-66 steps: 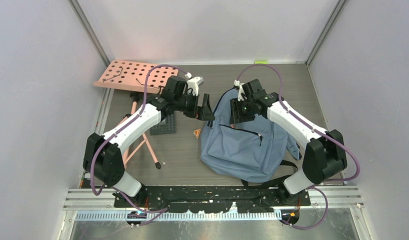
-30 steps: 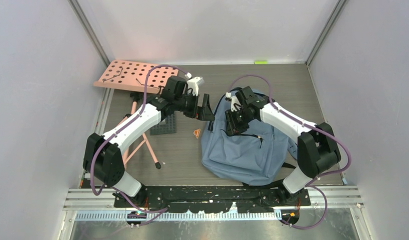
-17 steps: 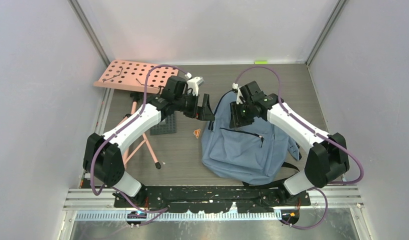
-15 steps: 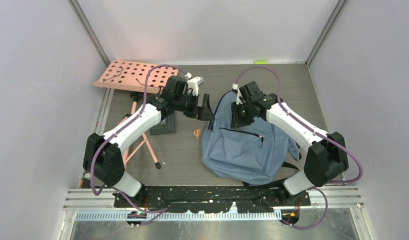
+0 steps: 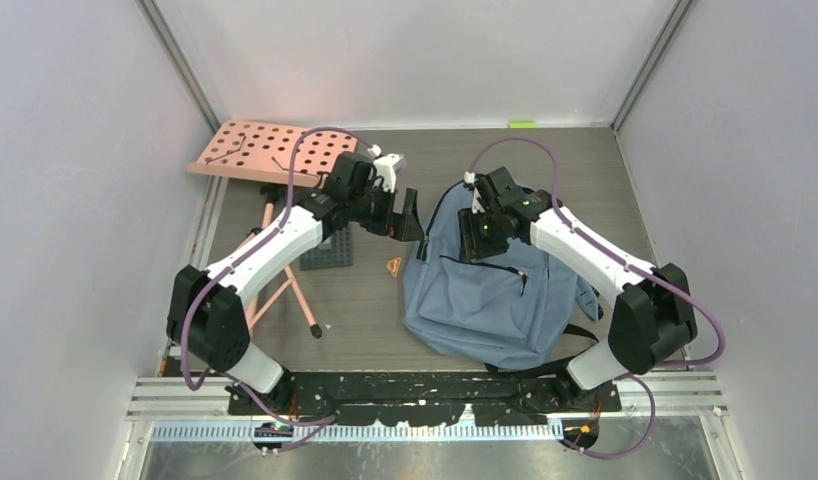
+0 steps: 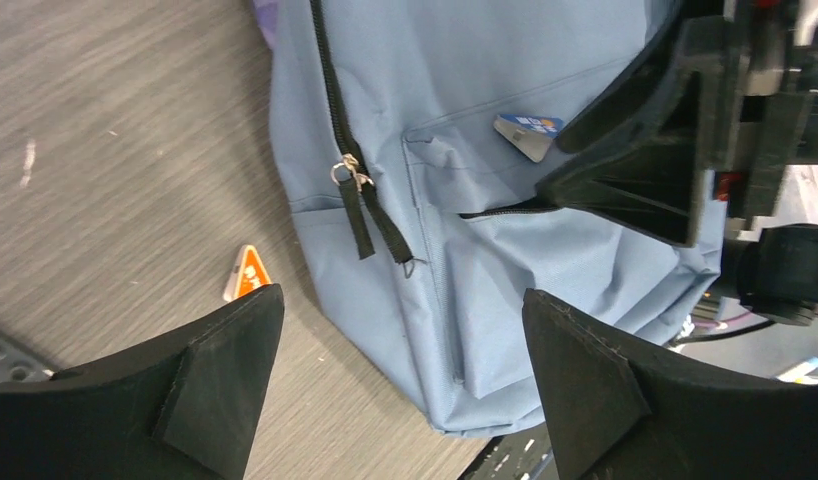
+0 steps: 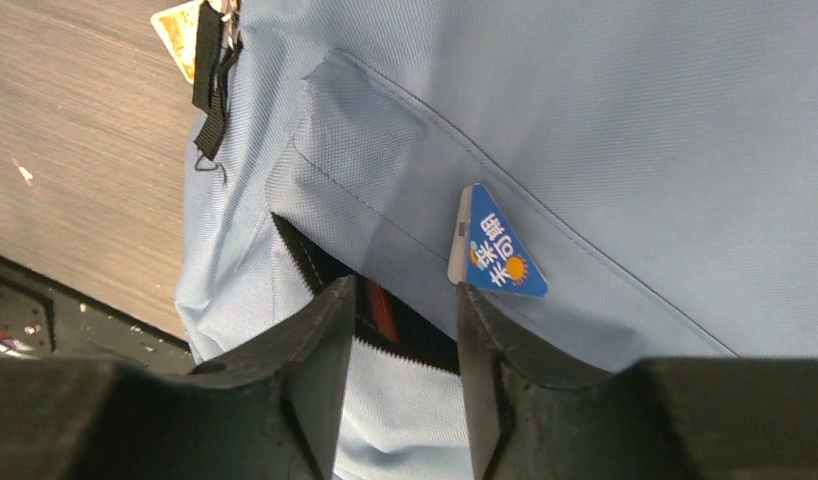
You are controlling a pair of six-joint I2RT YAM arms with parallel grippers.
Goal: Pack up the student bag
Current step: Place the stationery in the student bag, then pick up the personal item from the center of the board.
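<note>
- Two claws are positioned over the far half of the backpack (image 5: 490, 295). It lies flat on the worktop (image 5: 375, 320), right of centre, with the front pocket facing up.
- Step judged: the front pocket is being opened or held open for loading. Nothing is carried by either claw as far as can be seen.
- Right claw (image 7: 403, 292): the fingers are set narrowly apart at the pocket's toothed slit (image 7: 310, 262). The lower lip runs between them, but whether it is pinched cannot be told. Something orange-red (image 7: 373, 308) is glimpsed inside the pocket.
- Left claw (image 6: 400, 295): spread wide and released, held above the backpack's left edge. The main zipper pull (image 6: 351, 176) lies just ahead of it.
- Next move, judged:
  - The slit needs to be widened and the lip kept lifted by one claw, since soft fabric is likely to sag shut.
  - The other claw is then free to feed an item in.
  - An orange triangle (image 5: 393, 265) lies just beside the backpack. It is thin and flat, so an edge pinch would be called for.
- Writing:
  - A blue triangular tag (image 7: 500, 255) at the pocket seam carries white characters, seemingly Chinese, and an orange sun mark. They cannot be read with confidence.
  - The mark on the orange triangle is too small to read.
  - No text can be made out on a yellowish tag (image 7: 175, 25) by the zipper strap.
</note>
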